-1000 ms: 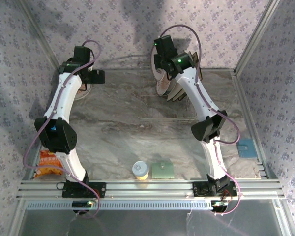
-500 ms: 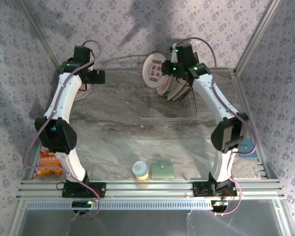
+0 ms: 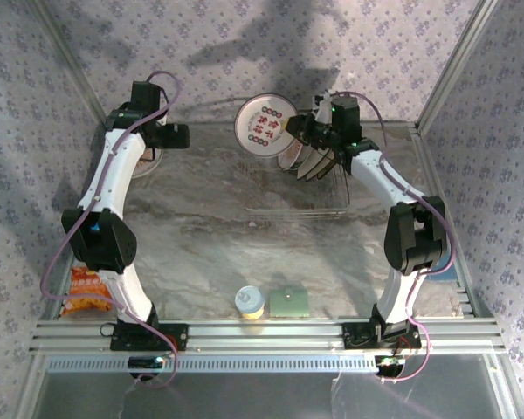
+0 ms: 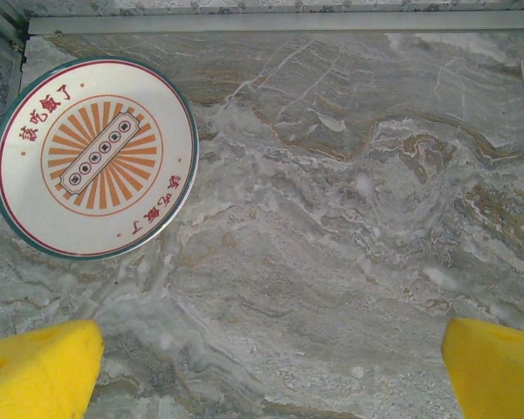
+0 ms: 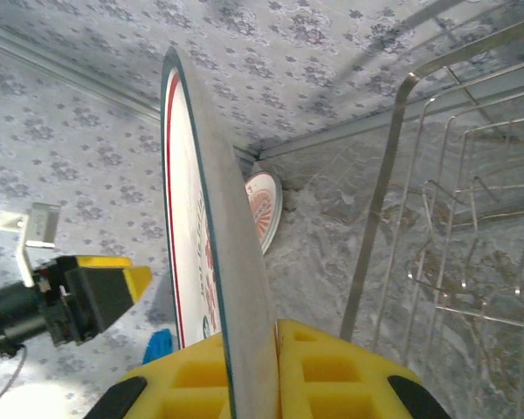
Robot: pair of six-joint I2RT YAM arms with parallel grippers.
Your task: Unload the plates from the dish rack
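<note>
Currently, the right gripper (image 5: pixel 255 371) is closed tight on the rim of a round plate (image 3: pixel 264 124), with its yellow pads (image 5: pixel 332 380) pressing on both faces. The round plate is held on edge and hangs in the air just beyond the far left corner of the dish rack (image 3: pixel 299 209), apart from the wires. An edge grip is probably used because plates in a rack stand in slots between dividers. Only the rim is reachable there, and an upright plate slides out without catching its neighbours.

The other plates (image 3: pixel 312 160) stand on edge, leaning together, at the far end of the dish rack, partly under the right arm. They are not yet unloaded.

A second round plate (image 4: pixel 94 157) lies flat, pattern up, on the table (image 4: pixel 349 218) near the far left corner. This position appears to be the set-down area, kept well apart from the dish rack so that unloaded plates do not obstruct further extraction.

The left gripper (image 3: pixel 176 135) hovers above the table just beside the second round plate. Its fingers (image 4: pixel 39 371) are spread wide and hold nothing. In the right wrist view it faces the held plate across a gap. This posture suggests either readiness for a handover or a parked position; the pictures do not settle which.

Caution: a rim grip gives little contact area, so the plate may pivot between the pads during transport.
</note>
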